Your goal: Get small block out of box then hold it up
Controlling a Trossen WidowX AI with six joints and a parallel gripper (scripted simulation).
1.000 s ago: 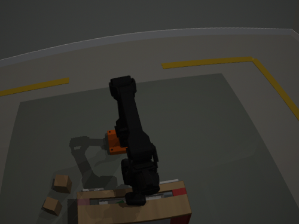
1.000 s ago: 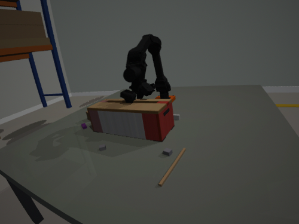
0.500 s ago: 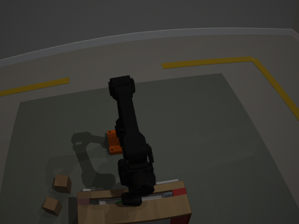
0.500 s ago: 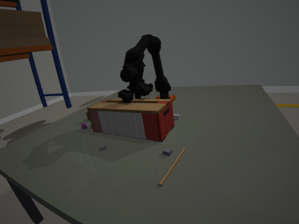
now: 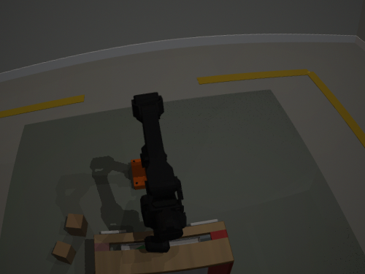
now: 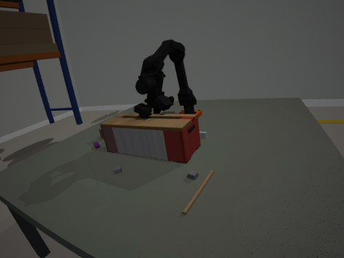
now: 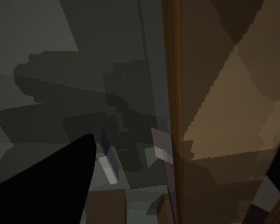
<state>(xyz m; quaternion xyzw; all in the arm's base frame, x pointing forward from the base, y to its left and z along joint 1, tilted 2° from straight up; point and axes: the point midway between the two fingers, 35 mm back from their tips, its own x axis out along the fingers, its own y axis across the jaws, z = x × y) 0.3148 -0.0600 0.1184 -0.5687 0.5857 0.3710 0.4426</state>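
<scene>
Over the box (image 6: 148,123), arm (image 6: 179,72) bent double, fingers (image 6: 142,111) spread, empty.

The box (image 6: 144,142) stands on the table (image 6: 268,175) just in front of the arm's base (image 5: 137,174), and the arm (image 6: 179,69) bends over so the gripper (image 6: 143,111) sits over the slot in the box top, towards its left end in the exterior view. In front of the box lie two small blocks (image 6: 192,175) and a stick (image 6: 197,192). A shelf rack (image 6: 65,69) stands behind the table's left side.
</scene>
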